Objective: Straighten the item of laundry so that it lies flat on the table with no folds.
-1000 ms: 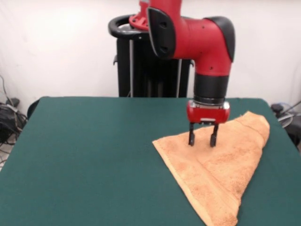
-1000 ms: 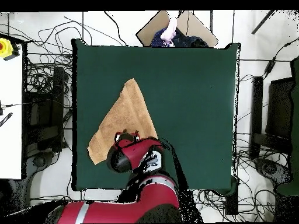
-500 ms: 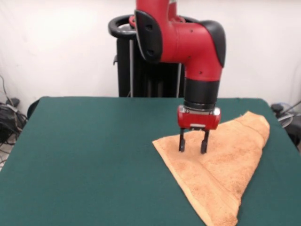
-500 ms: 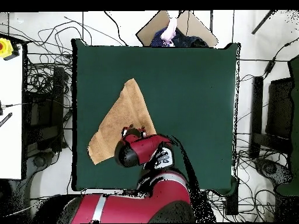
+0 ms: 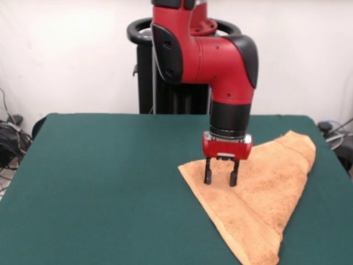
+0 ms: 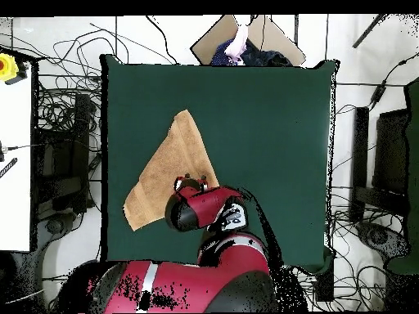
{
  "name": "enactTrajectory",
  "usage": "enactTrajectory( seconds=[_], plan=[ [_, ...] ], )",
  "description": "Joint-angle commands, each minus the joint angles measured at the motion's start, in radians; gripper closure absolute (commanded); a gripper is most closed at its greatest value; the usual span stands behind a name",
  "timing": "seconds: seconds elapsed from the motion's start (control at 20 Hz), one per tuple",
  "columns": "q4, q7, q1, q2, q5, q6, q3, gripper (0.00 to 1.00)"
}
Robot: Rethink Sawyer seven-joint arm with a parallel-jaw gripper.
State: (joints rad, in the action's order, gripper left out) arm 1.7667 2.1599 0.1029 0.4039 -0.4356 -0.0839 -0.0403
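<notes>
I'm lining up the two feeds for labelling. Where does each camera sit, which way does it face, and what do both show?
Front view: sits across the table facing the robot, and shows the red arm coming down from above, its gripper open over the folded orange towel.
Overhead view: sits above the table looking straight down, robot base at the bottom, with the gripper's fingers showing past the wrist near the towel edge.
Shared: the same table, towel and arm, turned half round between views.
</notes>
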Motion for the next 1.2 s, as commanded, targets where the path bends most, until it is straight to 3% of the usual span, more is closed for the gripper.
enactTrajectory(
  seconds=[0.05, 0.25, 0.4, 0.45, 0.95, 1.05, 1.2],
  plan=[
    [-0.071, 0.052, -0.002, -0.161, -0.026, -0.013, 0.024, 0.0],
    [-0.062, 0.055, -0.018, -0.179, -0.028, -0.027, 0.007, 0.0],
    [-0.079, 0.055, -0.075, -0.203, -0.02, -0.066, -0.047, 0.0],
    [-0.085, 0.055, -0.097, -0.212, -0.014, -0.082, -0.067, 1.0],
    [-0.063, 0.082, -0.162, -0.231, 0.036, -0.103, -0.107, 1.0],
    [-0.058, 0.083, -0.156, -0.23, 0.035, -0.098, -0.097, 1.0],
    [-0.045, 0.092, -0.075, -0.242, 0.01, -0.092, -0.02, 1.0]
  ],
)
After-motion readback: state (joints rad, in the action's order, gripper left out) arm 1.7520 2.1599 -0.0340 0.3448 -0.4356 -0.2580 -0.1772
